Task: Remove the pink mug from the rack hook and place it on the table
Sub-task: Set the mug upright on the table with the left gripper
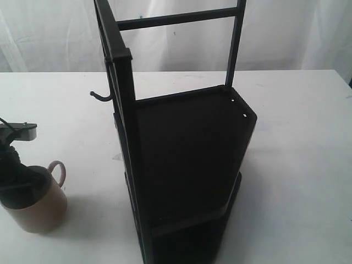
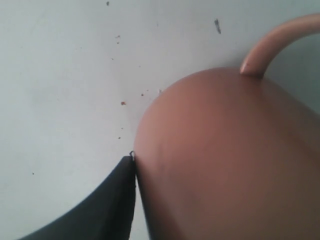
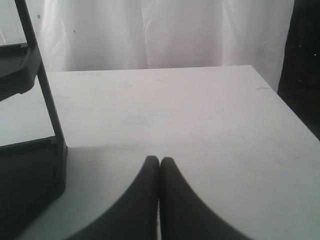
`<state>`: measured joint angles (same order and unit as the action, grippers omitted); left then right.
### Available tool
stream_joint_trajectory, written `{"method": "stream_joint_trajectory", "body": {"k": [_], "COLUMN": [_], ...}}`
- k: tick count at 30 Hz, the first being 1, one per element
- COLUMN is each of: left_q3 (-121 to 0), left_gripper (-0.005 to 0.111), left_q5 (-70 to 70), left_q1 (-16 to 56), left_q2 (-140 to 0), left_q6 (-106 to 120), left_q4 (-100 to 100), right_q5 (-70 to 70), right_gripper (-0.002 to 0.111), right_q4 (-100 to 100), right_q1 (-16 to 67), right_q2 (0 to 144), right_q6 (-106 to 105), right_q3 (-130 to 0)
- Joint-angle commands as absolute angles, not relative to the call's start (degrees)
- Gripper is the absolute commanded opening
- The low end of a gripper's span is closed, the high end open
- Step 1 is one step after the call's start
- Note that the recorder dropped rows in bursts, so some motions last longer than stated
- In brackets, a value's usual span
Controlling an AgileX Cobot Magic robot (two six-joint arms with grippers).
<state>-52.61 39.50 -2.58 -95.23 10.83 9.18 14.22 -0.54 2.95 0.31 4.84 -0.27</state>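
The pink mug (image 1: 41, 206) stands upright at the table's (image 1: 297, 165) near left, its loop handle (image 1: 59, 171) toward the rack (image 1: 187, 154). I cannot tell whether its base touches the tabletop. My left gripper (image 1: 16, 179) reaches low down on the mug and is shut on its wall. In the left wrist view one black finger (image 2: 110, 205) presses the outside of the mug (image 2: 225, 160); the other finger is hidden. The rack hook (image 1: 99, 96) sticks out bare, well above and beyond the mug. My right gripper (image 3: 159, 161) is shut with nothing in it, well above the table.
The tall black rack fills the middle of the exterior view, its flat shelves (image 1: 192, 137) facing right. Its post and base (image 3: 30, 175) stand close beside the right gripper. A white curtain (image 1: 286, 33) hangs behind the table, whose far edge (image 3: 150, 69) shows in the right wrist view.
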Motion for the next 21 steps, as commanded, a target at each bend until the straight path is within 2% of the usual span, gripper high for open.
{"method": "stream_joint_trajectory", "body": {"k": [1, 11, 14, 21], "left_q3": [-52.59, -52.59, -52.59, -52.59], "left_gripper": [0.0, 0.001, 0.012, 0.057], "left_q5": [40.33, 40.1, 40.1, 41.62], "left_q1": [-2.56, -2.56, -2.56, -2.56], "left_q2": [-95.98, -96.54, -96.54, -96.54], "left_q6": [10.27, 10.27, 10.27, 10.27], "left_q4": [9.93, 9.93, 9.72, 9.72], "right_q5": [13.66, 13.66, 13.66, 13.66], "right_gripper": [0.0, 0.0, 0.0, 0.0], "right_q4": [-0.43, -0.43, -0.43, -0.55], "right_q1": [2.76, 2.76, 2.76, 2.76], "right_q2": [0.0, 0.0, 0.0, 0.0], "right_q6": [4.8, 4.8, 4.8, 4.8], "right_q3": [0.0, 0.0, 0.0, 0.0]}}
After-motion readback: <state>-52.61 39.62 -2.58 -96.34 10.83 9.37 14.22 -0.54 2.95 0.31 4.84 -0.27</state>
